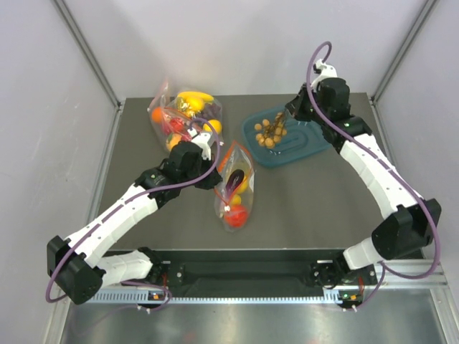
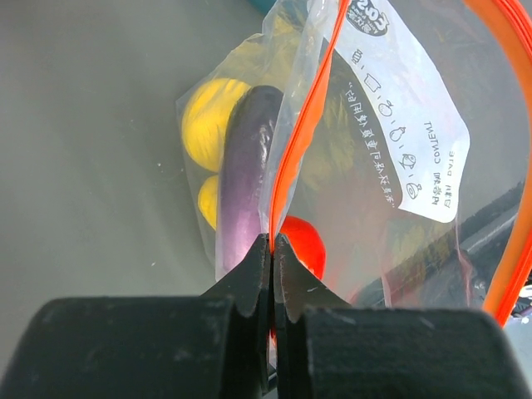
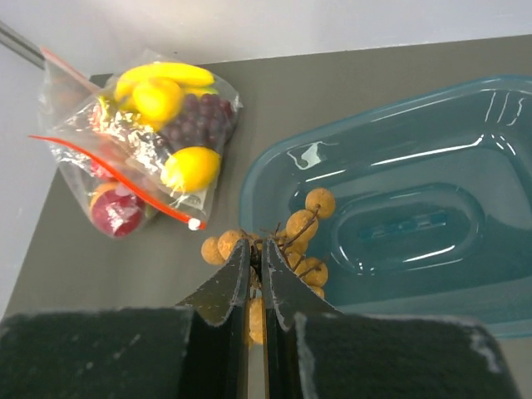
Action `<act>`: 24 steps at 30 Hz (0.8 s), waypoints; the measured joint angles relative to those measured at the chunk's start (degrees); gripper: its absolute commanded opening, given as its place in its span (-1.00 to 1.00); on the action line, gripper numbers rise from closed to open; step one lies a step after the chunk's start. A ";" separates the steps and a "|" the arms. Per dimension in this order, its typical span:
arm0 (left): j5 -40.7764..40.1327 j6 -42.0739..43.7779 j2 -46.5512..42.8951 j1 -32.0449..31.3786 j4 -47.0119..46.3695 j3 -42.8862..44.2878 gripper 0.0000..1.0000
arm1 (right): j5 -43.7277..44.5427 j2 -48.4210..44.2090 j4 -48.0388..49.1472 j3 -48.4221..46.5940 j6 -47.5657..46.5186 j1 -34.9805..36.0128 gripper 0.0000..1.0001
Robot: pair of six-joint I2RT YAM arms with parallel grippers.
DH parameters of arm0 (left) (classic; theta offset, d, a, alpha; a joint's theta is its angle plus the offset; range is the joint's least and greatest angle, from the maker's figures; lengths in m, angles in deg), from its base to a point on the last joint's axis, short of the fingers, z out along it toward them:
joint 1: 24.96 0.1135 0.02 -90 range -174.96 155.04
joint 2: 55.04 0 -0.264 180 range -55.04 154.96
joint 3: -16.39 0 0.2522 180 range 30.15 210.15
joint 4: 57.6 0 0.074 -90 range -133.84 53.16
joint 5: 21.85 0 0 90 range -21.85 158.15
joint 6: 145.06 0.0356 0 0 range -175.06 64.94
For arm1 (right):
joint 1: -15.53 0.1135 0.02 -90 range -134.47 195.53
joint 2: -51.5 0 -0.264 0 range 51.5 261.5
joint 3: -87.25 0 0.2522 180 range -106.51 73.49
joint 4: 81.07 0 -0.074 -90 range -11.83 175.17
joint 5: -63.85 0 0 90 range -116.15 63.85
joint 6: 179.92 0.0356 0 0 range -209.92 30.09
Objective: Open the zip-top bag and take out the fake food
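The zip-top bag lies mid-table, its red-orange zip strip open at the far end. Inside show a purple eggplant, a yellow lemon, another yellow piece and a red tomato. My left gripper is shut on the bag's zip edge. My right gripper is shut on the stem of the brown knobbly cluster and holds it over the left rim of the teal tray. In the top view the cluster hangs over the tray.
A second clear bag with a banana, an orange and other fruit lies at the back left; it also shows in the right wrist view. Grey walls close the table on three sides.
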 measured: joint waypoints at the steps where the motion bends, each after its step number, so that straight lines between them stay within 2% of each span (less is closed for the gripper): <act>1: 0.13 0.00 0.00 0.00 -0.02 0.00 -1.00 | -0.17 0.98 0.31 0.04 -0.31 0.00 -0.99; 2: 0.26 0.00 0.00 0.00 0.00 0.00 -1.00 | -0.20 1.70 0.63 0.07 -0.50 -0.02 -0.97; 4: 0.57 0.09 -0.04 0.00 -0.02 0.00 -1.00 | -0.26 3.41 1.73 0.07 -0.90 -0.09 -0.75; 5: 0.63 0.15 -0.13 0.00 -0.02 -0.02 -1.00 | -0.28 4.22 2.36 0.07 -1.09 -0.17 -0.40; 7: 0.74 0.20 -0.42 0.00 -0.02 -0.04 -1.00 | -0.31 5.64 3.04 0.07 -1.51 -0.39 -0.08; 8: 0.74 0.20 -0.52 0.00 -0.02 -0.07 -1.00 | -0.35 6.58 3.61 0.07 -1.77 -0.68 0.15; 10: 0.74 0.20 -0.74 0.00 -0.02 -0.07 -1.00 | -0.48 7.96 4.55 0.04 -1.97 -1.18 0.32; 11: 0.76 0.20 -0.79 0.00 -0.02 -0.07 -1.00 | -0.48 8.52 5.03 0.02 -2.14 -1.51 0.47; 19: 0.74 0.28 -1.14 0.00 0.00 -0.07 -1.00 | -0.76 9.55 5.44 0.00 -2.14 -3.63 0.56; 24: 0.74 0.42 -1.16 0.00 0.00 -0.07 -1.00 | -1.79 5.99 3.15 0.00 -2.84 -1.68 0.57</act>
